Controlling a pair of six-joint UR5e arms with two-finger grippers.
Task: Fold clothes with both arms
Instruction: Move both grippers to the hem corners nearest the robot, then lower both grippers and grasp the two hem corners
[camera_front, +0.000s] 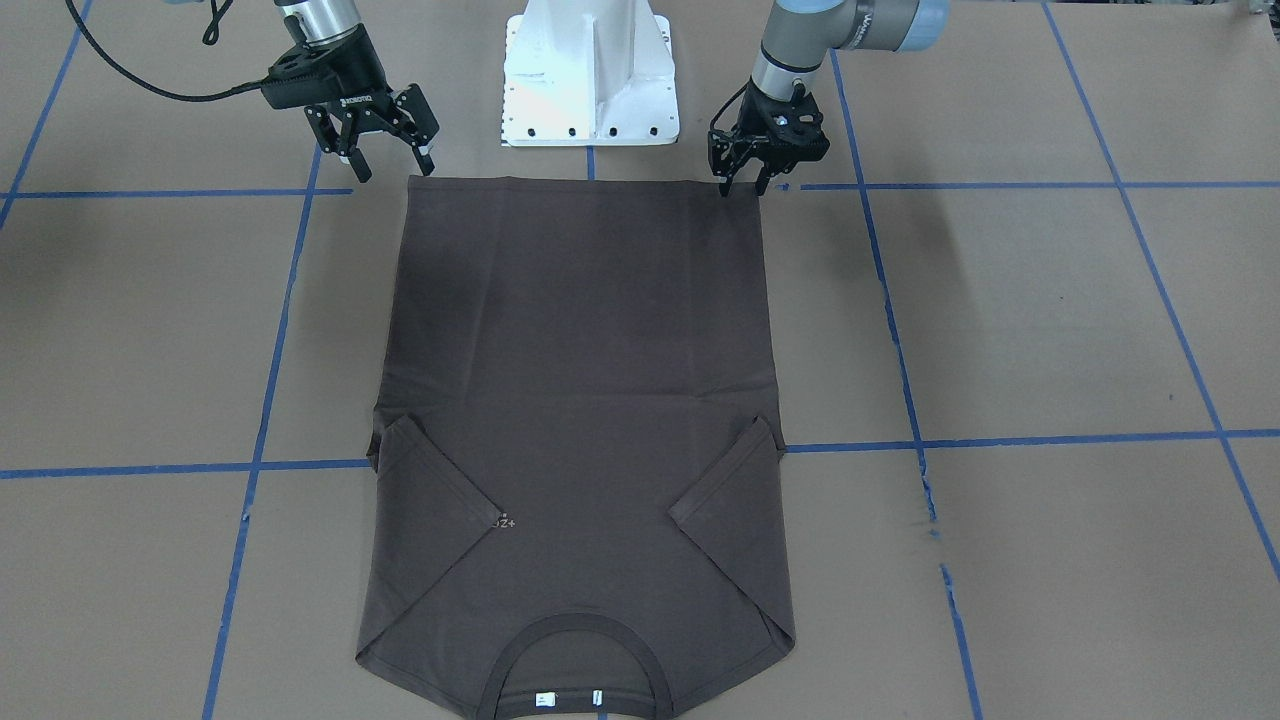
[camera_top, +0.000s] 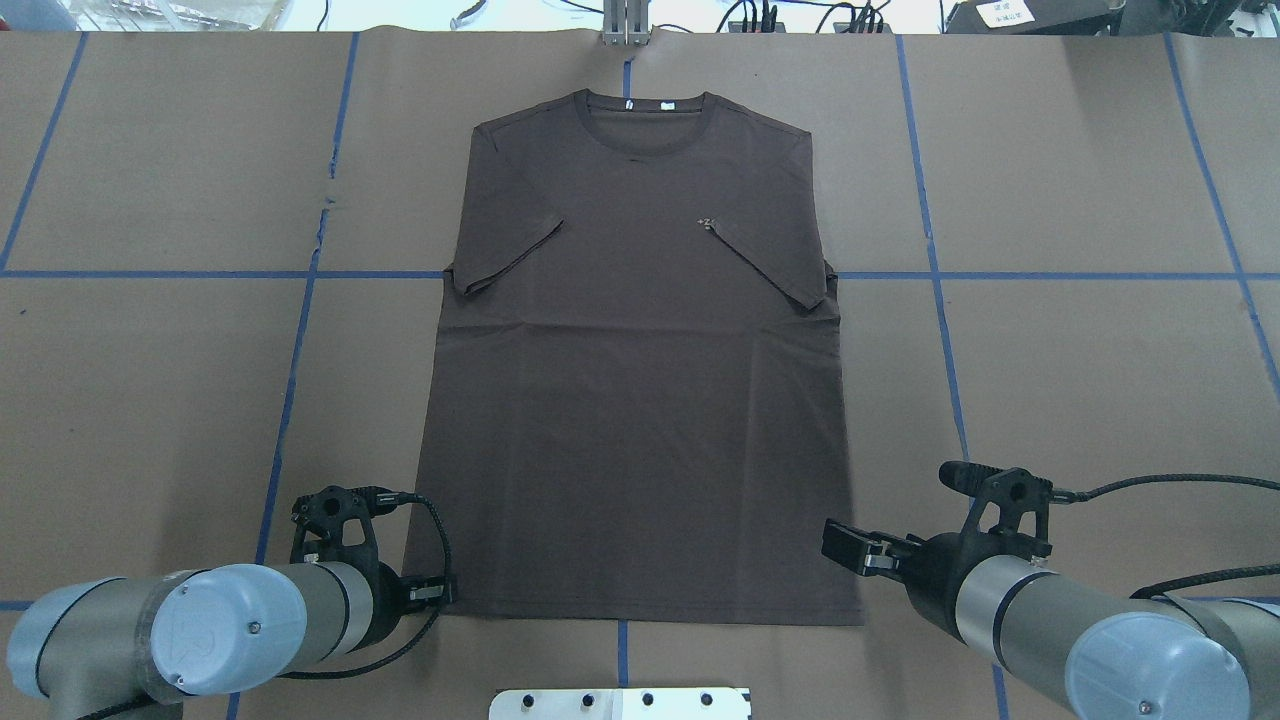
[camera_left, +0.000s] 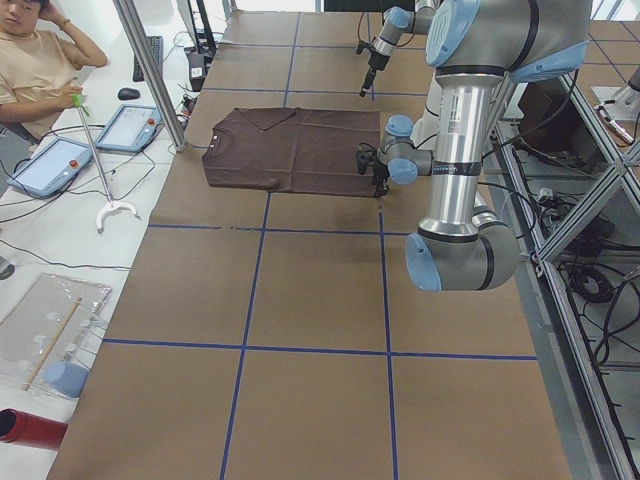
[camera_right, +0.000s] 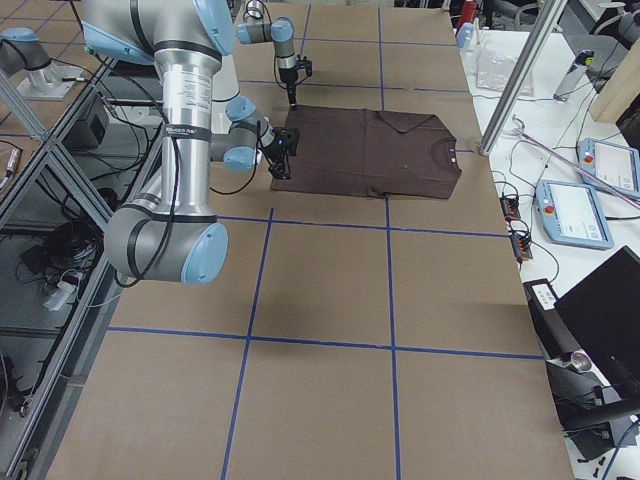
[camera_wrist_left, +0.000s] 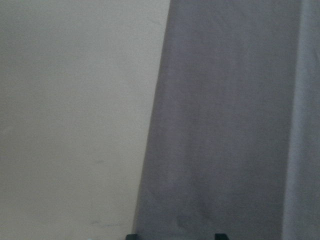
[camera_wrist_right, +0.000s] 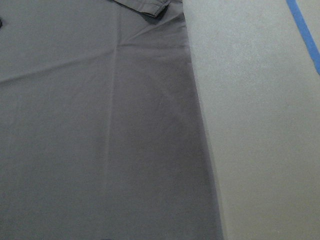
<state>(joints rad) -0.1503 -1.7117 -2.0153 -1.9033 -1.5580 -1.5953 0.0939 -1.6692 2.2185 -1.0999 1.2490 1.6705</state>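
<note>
The dark brown T-shirt (camera_front: 580, 330) lies flat and front up on the worktop. Its hem is next to the white base (camera_front: 590, 80), its collar is farthest from it, and both short sleeves are folded in over the chest. The left hand (camera_front: 742, 183) sits low at one hem corner with fingers apart, and the right hand (camera_front: 393, 160), fingers spread, hangs just beside the other.

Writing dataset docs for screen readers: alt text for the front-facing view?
A dark brown T-shirt lies flat on a brown table gridded with blue tape, sleeves folded inward, collar nearest the camera. At the far hem, the left gripper sits at one corner and the right gripper hangs open near the other.
</note>
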